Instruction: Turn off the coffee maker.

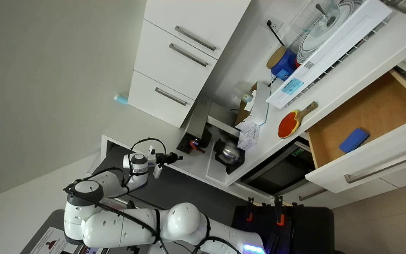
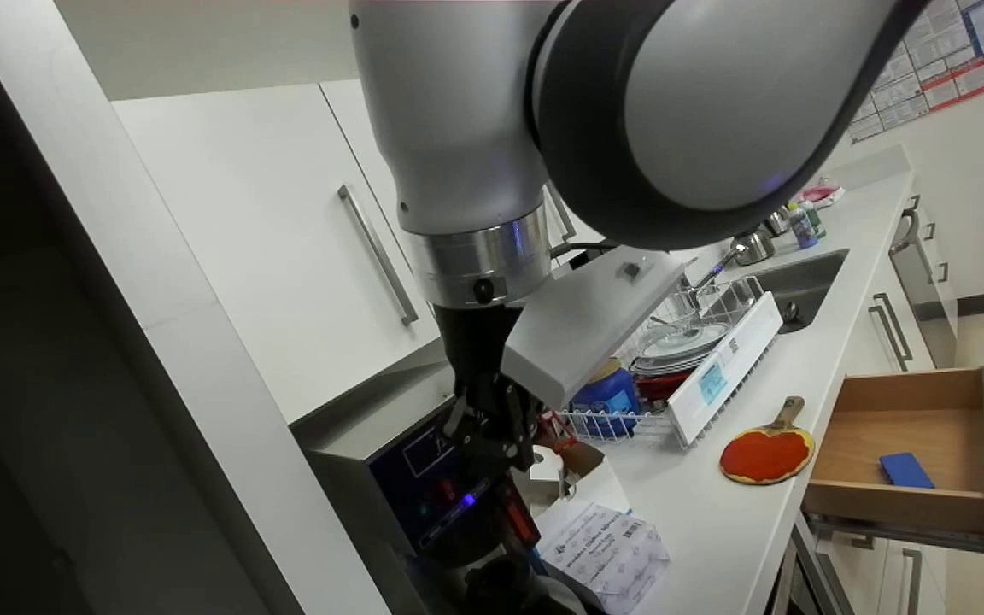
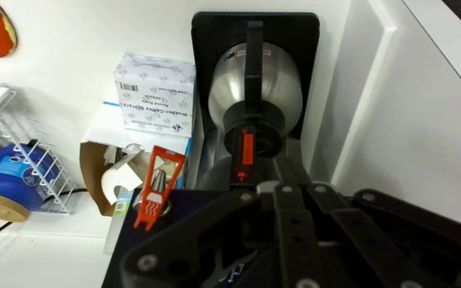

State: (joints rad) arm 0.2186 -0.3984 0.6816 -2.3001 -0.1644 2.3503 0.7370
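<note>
The hand [image 3: 301, 187], narrowed, apparently empty, stands near the coffee maker [image 3: 278, 96], alignment step presumed; next requires pressing the probable red-lit switch [image 2: 446, 489].

The carafe [image 3: 280, 82] is gleaming in smooth, polished metal; the coffee maker [image 1: 200, 118] is showing dull, smooth, metallic sides; the end effector [image 1: 179, 158] is looking matt; the surface [image 2: 676, 504] is looking smooth; the stirrer box [image 3: 155, 96] is showing printed paper; the drawer [image 1: 379, 113] is baring smooth wood.
</note>
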